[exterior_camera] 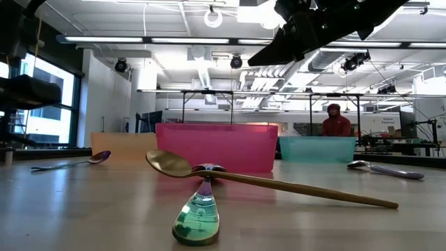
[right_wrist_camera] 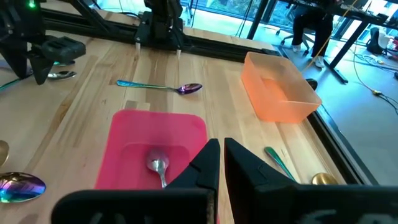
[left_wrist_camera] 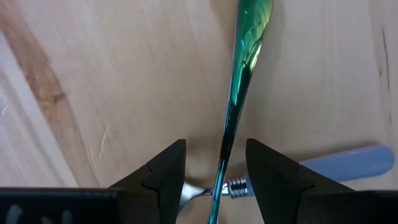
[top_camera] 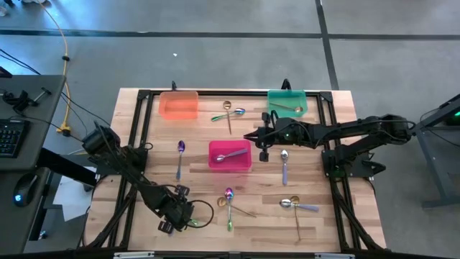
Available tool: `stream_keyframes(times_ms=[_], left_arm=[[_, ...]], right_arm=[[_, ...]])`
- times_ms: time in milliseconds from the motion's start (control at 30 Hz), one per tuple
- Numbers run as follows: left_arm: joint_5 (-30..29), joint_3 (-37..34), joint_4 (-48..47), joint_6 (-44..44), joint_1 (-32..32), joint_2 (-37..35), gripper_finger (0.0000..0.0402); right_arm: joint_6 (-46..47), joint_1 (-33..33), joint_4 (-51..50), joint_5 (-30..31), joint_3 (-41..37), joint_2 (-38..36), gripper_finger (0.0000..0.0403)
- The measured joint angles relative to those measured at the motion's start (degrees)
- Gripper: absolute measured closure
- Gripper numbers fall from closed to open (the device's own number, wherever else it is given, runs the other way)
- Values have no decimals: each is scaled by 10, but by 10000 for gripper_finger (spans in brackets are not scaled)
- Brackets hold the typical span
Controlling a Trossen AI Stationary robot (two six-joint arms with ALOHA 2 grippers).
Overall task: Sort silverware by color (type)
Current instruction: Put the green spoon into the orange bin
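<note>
Your left hand (left_wrist_camera: 214, 177) stands part open astride the iridescent spoon (left_wrist_camera: 239, 93) lying on the desk (left_wrist_camera: 112, 81) near its front edge, poised to pinch it, while your right hand (right_wrist_camera: 221, 163) waits shut and empty above the pink bin (right_wrist_camera: 134, 134).

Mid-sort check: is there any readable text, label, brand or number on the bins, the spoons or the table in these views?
None can be read.
The orange bin, pink bin and green bin show no label or print.
The spoons, such as the iridescent spoon, carry no visible marking.
The wooden table is unmarked.
</note>
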Motion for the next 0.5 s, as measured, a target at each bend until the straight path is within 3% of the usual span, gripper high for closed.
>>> stream_keyframes(times_ms=[300,500], left_arm=[[0,2,-1,11,0,6,247],[-2,0,1,16,-1,6,280]], right_arm=[[-2,0,0,0,0,0,396],[1,0,-2,0,0,0,396]])
